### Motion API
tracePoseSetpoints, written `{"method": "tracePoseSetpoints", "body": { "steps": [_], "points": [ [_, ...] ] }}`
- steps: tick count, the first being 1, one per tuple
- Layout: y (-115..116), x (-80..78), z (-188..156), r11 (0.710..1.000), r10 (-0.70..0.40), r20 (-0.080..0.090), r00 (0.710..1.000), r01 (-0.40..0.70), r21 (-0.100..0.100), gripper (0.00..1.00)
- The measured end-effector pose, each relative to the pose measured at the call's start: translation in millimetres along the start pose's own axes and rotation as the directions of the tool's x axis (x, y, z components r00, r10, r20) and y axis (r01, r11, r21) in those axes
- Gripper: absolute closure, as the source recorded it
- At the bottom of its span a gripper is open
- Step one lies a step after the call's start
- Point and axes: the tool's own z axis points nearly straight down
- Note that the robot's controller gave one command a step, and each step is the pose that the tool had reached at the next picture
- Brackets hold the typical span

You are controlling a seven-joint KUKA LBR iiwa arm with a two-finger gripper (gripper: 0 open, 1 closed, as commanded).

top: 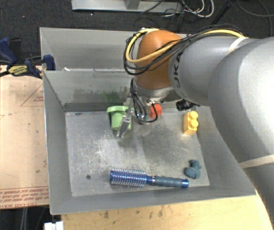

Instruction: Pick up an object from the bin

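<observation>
The gripper [125,124] is seen beside a light-green plastic cup-shaped piece [115,113] at the back of the grey metal bin [55,143]. Its opening cannot be told. Nothing is lifted yet; grasp and lift are judged outstanding.

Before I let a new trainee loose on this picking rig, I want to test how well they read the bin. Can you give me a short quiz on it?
1. True or false: the blue hairbrush lies along the lower side of the bin floor as the camera sees it.
2. Fill in: the small block at the right of the floor is ___ in colour.
3. Which thing lies nearest the gripper?
A. the hairbrush
B. the light green cup-shaped thing
C. the block

Key: 1 true; 2 yellow; 3 B.
</observation>
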Motion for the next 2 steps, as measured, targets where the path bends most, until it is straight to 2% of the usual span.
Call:
{"method": "tracePoseSetpoints", "body": {
  "steps": [1, 2],
  "points": [
    [1.7, 1.7, 0.6, 0.997, 0.079, 0.0, 0.997, -0.079, 0.0, 0.0],
    [6.8, 0.2, 14.5, 0.986, 0.168, 0.008, 0.986, -0.168, -0.006, 0.0]
  ]
}}
